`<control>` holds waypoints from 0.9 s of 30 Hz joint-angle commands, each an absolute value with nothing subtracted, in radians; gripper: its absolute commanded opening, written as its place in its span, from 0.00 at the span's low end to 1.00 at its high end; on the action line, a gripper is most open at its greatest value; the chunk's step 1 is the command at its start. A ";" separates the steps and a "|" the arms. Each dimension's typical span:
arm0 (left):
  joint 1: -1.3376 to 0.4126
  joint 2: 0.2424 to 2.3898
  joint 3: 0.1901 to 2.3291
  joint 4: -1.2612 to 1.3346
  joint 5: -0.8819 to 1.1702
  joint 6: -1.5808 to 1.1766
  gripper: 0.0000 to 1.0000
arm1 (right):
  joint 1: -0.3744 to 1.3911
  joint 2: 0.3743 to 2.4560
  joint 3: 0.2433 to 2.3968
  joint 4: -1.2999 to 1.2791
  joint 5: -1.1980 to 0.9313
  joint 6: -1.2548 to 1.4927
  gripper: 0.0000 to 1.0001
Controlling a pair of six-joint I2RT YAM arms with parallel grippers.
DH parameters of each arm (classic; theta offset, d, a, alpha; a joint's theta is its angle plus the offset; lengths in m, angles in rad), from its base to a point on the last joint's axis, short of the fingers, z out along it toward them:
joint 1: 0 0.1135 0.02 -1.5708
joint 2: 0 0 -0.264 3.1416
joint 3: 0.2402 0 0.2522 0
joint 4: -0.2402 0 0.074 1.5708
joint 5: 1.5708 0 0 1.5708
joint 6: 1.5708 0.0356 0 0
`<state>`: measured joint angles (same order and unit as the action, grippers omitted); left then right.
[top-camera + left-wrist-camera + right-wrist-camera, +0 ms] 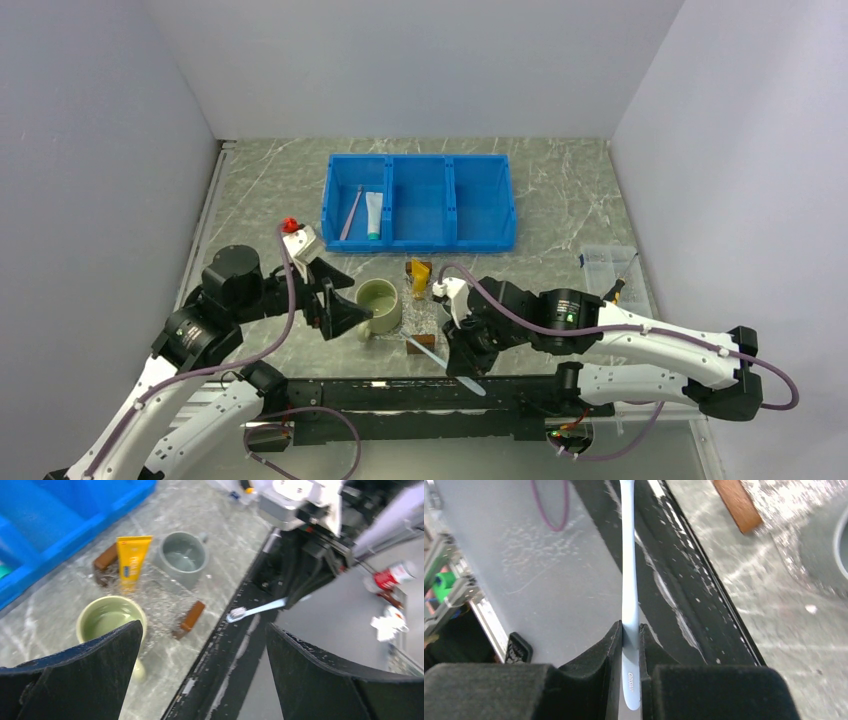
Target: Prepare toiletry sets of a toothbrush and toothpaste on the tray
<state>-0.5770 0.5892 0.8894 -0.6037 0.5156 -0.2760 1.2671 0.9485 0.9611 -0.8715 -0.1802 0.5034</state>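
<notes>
My right gripper point(630, 627) is shut on the handle end of the pale blue toothbrush point(629, 570). The brush point(472, 383) reaches out over the black rail at the table's near edge, its bristle head point(237, 613) in the air. A yellow-orange toothpaste point(131, 560) lies on the far end of the clear glittery tray point(160, 605). A pinkish toothbrush point(352, 212) and a white toothpaste with a teal cap point(373, 215) lie in the blue bin's left compartment. My left gripper point(204, 627) is open and holds nothing, next to the green mug.
A green mug point(380, 305) and a grey mug point(182, 557) stand by the tray. Two brown blocks point(192, 616) point(105, 562) lie at the tray's edges. The blue bin point(480, 205) sits at the back. A small clear box point(607, 265) is at the right.
</notes>
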 commanded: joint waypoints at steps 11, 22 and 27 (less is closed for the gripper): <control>-0.573 0.569 0.936 -0.565 0.988 -0.277 0.97 | 1.273 0.990 1.074 -0.494 -0.433 0.348 0.00; -0.573 0.561 0.953 -0.588 1.089 -0.262 0.84 | 1.272 1.066 1.126 -0.434 -0.448 0.314 0.00; -0.573 0.557 0.962 -0.608 1.110 -0.246 0.76 | 1.274 1.068 1.126 -0.431 -0.450 0.311 0.00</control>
